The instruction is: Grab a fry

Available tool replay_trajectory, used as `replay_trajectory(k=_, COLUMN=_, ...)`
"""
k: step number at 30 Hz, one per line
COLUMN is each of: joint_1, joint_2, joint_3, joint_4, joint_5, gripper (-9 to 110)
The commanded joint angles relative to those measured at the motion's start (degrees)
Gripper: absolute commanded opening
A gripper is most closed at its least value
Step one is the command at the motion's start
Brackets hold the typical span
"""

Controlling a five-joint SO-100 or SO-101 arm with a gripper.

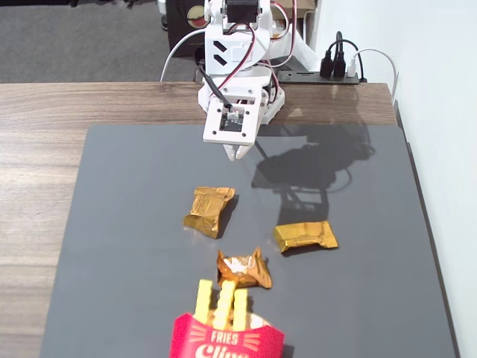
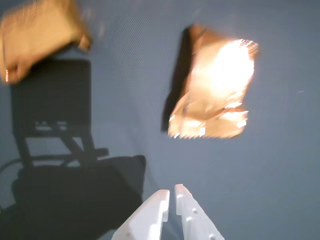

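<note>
While the fingers (image 1: 237, 153) hover nearly pressed together above the far part of the mat (image 1: 119, 224), nothing is held.

Three fries stand upright in the red carton (image 1: 223, 343) at the near edge in the fixed view, well apart from the arm; the left fry (image 1: 203, 300) looks light, stiff and ridged, so a pinch across its exposed upper end seems best. Gold wrappers (image 1: 210, 210) lie between on the desk (image 1: 45, 149).

My fixed view is bright and sharp, and my arm throws a hard shadow (image 1: 313, 168) rightward across the grey mat (image 1: 119, 224). My wrist view is motion-blurred, with glare whitening one foil wrapper (image 2: 217, 85).
</note>
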Motion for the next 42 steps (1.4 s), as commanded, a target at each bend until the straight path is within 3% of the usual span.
replay_trajectory(k=1, joint_1=1.41, joint_2=-7.73, joint_3=-9.67, joint_4=-1.14, joint_5=1.14, gripper=0)
replay_trajectory(k=20, joint_1=1.67, joint_2=-46.58, joint_3=-51.15, joint_4=-0.97, joint_5=4.31, gripper=1)
replay_trajectory(k=31, joint_1=0.26, joint_2=-67.24, joint_3=-68.55, joint_4=-2.55, joint_5=4.75, gripper=23)
replay_trajectory(k=42, joint_1=-0.70, joint_2=-84.11, joint_3=-81.39, joint_4=-5.45, joint_5=5.27, gripper=23)
